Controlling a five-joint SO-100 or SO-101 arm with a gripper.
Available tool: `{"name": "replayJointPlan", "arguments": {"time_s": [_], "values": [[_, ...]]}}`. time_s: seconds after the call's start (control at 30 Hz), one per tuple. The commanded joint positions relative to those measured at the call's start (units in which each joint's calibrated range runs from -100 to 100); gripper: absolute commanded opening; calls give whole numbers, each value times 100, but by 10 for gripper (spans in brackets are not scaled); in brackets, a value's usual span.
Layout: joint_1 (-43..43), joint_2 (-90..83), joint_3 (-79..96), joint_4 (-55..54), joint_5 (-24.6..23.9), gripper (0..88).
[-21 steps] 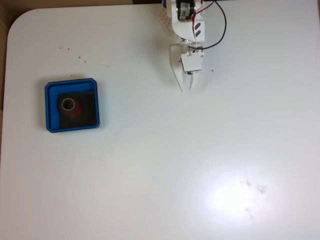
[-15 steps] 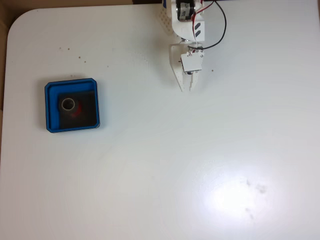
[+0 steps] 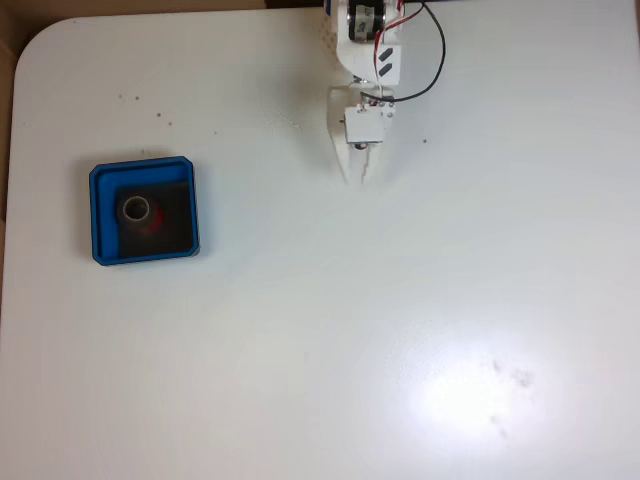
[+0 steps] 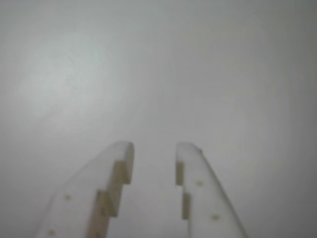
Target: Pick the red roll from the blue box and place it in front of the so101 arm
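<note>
The blue box [image 3: 98, 222] lies at the left of the white table in the fixed view. Inside it, on the black floor, the red roll [image 3: 141, 213] stands with its pale grey core facing up. The so101 arm [image 3: 368, 55] reaches in from the top edge, white with black servos and red and black wires. Its gripper [image 3: 360, 176] points down the picture, far to the right of the box. In the wrist view the gripper [image 4: 154, 154] is nearly closed, with a small gap between the white fingers [image 4: 118, 183] and only bare table beneath.
The white table [image 3: 330, 340] stretches wide below and right of the arm, with a bright glare patch [image 3: 470, 395] at the lower right. A few dark specks [image 3: 160, 118] dot the surface above the box. Brown floor shows past the rounded top-left corner.
The arm has swung a little to the left in the fixed view, and the gripper tip has shifted left and slightly up. The box and roll have not moved.
</note>
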Motion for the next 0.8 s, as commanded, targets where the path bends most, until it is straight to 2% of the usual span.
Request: {"name": "replayJointPlan", "arguments": {"time_s": [0.0, 0.3, 0.4, 0.63, 0.77], "values": [[1178, -290, 90, -64, 2, 22], [4442, -290, 81, -64, 11, 22], [5213, -307, 81, -73, -24, 22], [5340, -181, -180, -73, 2, 22], [5262, 571, -971, -73, 2, 22]]}}
